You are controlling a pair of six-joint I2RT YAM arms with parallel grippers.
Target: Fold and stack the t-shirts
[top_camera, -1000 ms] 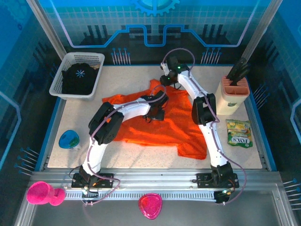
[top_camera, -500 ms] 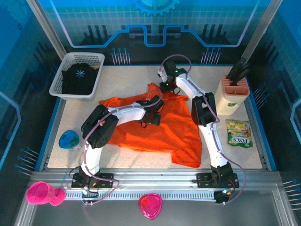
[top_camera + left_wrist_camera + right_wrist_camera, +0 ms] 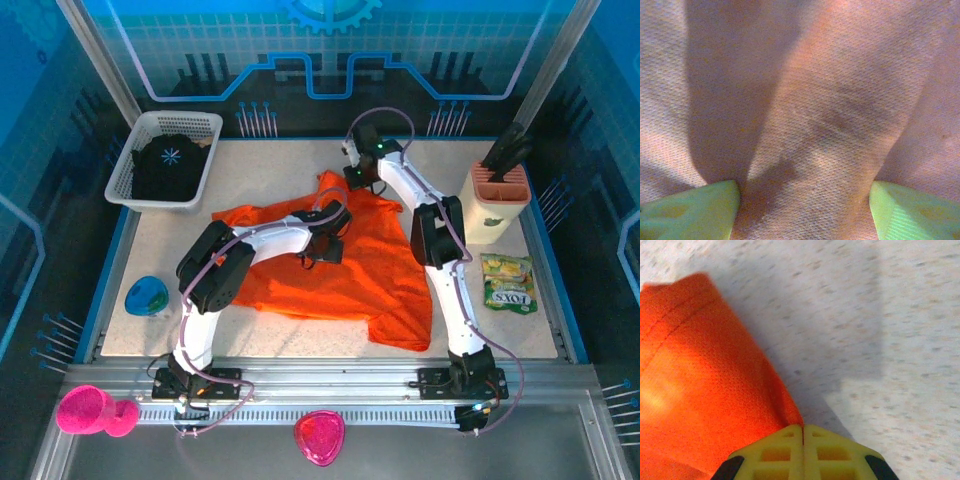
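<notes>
Right claw clamped on orange t-shirt
Tips meet on its edge, bottom centre; left claw stands apart over the cloth.

Overhead view bright, even, sharp; blue glow from backdrop; soft shadows on table. Left wrist view dim, pinkish, very close on orange t-shirt weave; dark shadow band at left. Right wrist view bright, slightly blurred; grey shadow beside shirt edge.

The orange t-shirt is plain, the black t-shirt bears a pale-blue starburst, the mesh basket is white.
</notes>
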